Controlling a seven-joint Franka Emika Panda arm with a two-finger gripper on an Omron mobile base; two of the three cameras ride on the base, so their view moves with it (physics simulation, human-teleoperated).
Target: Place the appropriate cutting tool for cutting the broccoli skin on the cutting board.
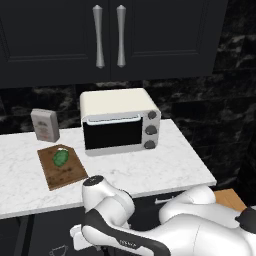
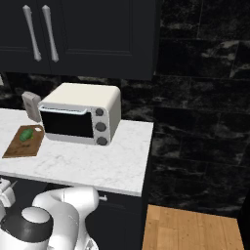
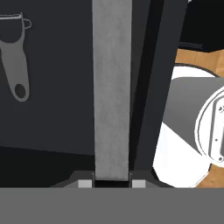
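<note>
Between jaws: knife (image 3: 112, 87) blade, gripped close; peeler (image 3: 15, 57) well apart.

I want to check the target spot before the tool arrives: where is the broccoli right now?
The broccoli lies on the far end of the cutting board, on the left part of the counter, in front of the grey box and left of the toaster oven.

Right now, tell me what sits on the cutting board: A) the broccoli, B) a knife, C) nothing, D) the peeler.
A: the broccoli lies on the cutting board, beside the toaster oven; the peeler lies on a dark surface in the hand view.
</note>
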